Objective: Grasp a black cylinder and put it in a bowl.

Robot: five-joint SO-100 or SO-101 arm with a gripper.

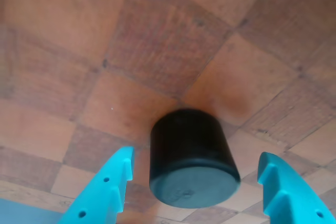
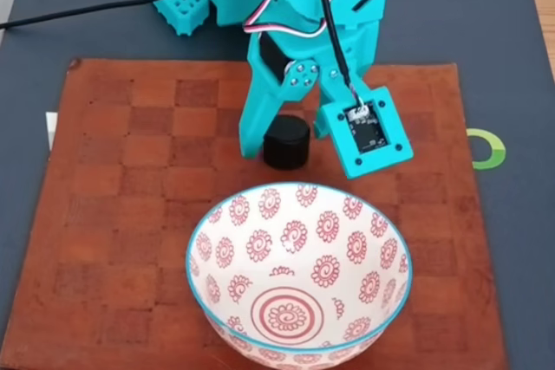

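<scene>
Now, jaws spread wide either side of black cylinder (image 1: 191,158) (not touching), upright on checkered mat (image 2: 113,214), bowl (image 2: 299,275) nearby.

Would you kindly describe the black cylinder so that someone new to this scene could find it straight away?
Start at the brown checkerboard mat in the fixed view, with the large red-patterned bowl near its front edge. Just behind the bowl, at the foot of the turquoise arm, stands the black cylinder between the open gripper fingers. It is the one small, plain matte black thing there.
</scene>
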